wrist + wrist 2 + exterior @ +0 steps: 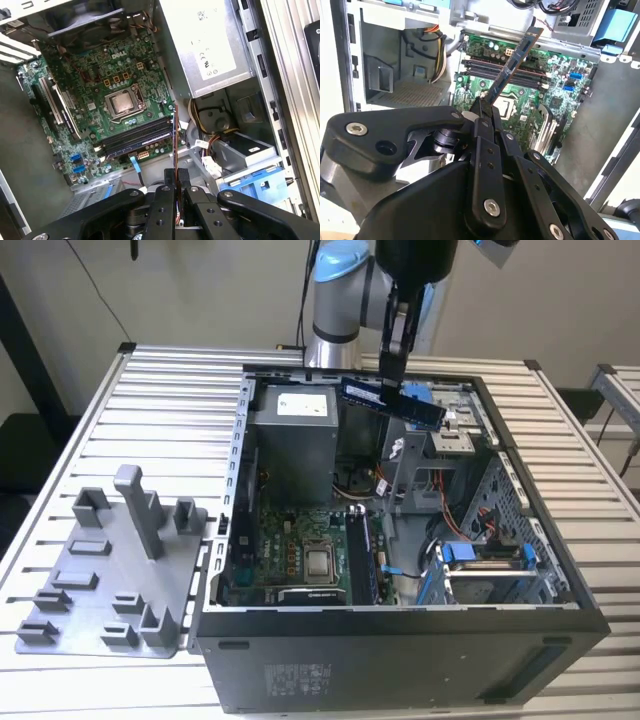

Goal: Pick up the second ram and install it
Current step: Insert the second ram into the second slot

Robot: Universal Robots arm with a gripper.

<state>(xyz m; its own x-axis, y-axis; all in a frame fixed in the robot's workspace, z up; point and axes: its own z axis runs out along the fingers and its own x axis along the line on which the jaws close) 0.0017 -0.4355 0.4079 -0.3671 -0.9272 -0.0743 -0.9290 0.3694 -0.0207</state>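
My gripper [390,375] hangs above the back half of the open computer case, shut on the second ram [393,403], a long dark stick held level over the drive bay. In the second wrist view the ram [517,59] sticks out slanted from the gripper [487,106]. In the first wrist view the ram [175,137] appears edge-on as a thin strip rising from the gripper [176,176]. The green motherboard [300,540] lies well below, with its long black slots [363,555] [490,70] [137,137] beside the processor socket [121,103].
The black case [400,660] lies open on a slatted metal table [170,410]. Inside it are a grey power supply [295,435], cable bundles and blue drive brackets [485,555]. A grey plastic tray with upright posts [100,585] rests at the exterior view's left.
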